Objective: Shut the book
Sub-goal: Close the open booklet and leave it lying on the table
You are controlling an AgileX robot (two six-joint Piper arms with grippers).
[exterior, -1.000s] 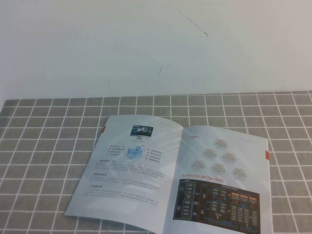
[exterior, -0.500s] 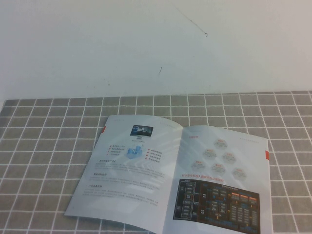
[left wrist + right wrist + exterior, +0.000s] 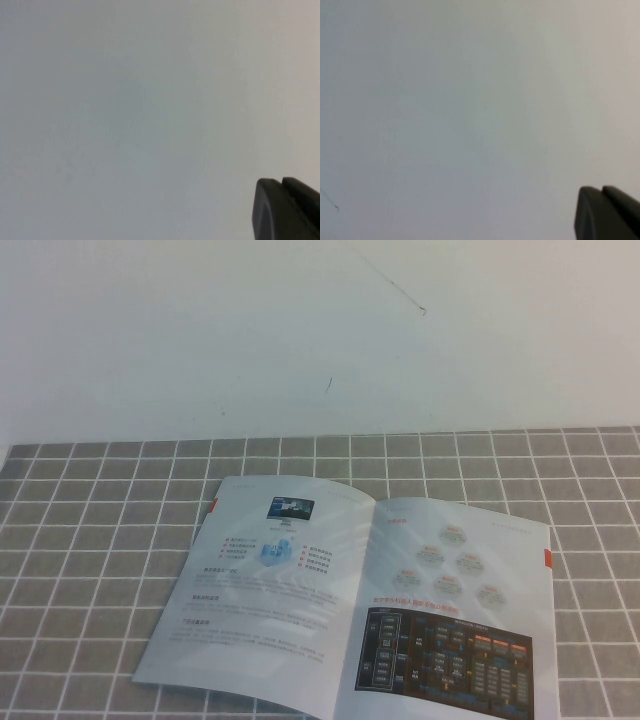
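Observation:
An open book [image 3: 360, 605] lies flat on the grey checked tablecloth [image 3: 90, 540] in the high view, its spine running from the far middle toward the near edge. Its left page carries a small photo and text. The right page has red-labelled diagrams and a dark chart. Neither arm appears in the high view. In the left wrist view my left gripper [image 3: 281, 181] shows only as two dark fingertips pressed together, shut, facing a blank white wall. My right gripper [image 3: 601, 189] looks the same in the right wrist view, shut and holding nothing.
A white wall [image 3: 320, 330] with a few thin dark marks rises behind the table. The checked cloth runs to both sides of the book. The book's near right corner runs out of the high view at its lower edge.

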